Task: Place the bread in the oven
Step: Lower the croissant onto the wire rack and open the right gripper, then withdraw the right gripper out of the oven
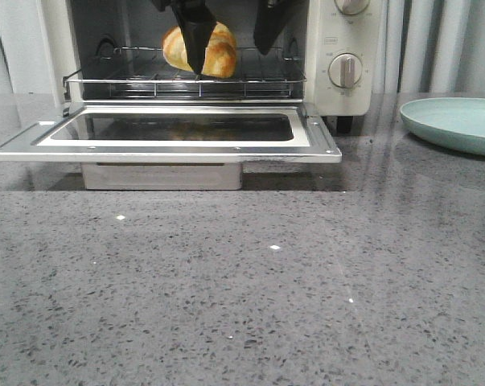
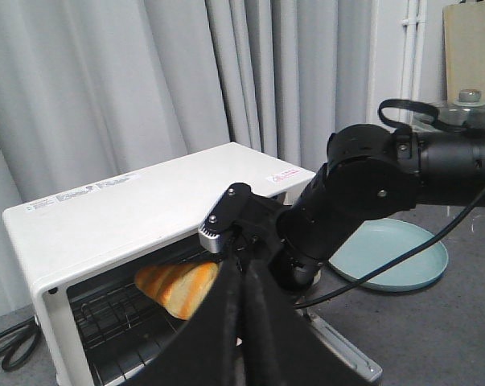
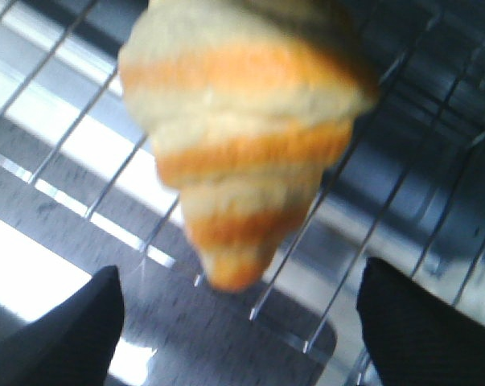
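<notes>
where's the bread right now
In the front view the bread is inside the open oven, on or just over its wire rack, left of the knobs, between the right gripper's spread fingers.

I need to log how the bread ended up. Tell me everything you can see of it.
The bread is a croissant-shaped roll, glossy golden-brown with paler yellow stripes, tapering to a rounded tip. It lies on the wire rack inside the open oven. The right gripper is open, fingers apart on either side, not touching it.
</notes>
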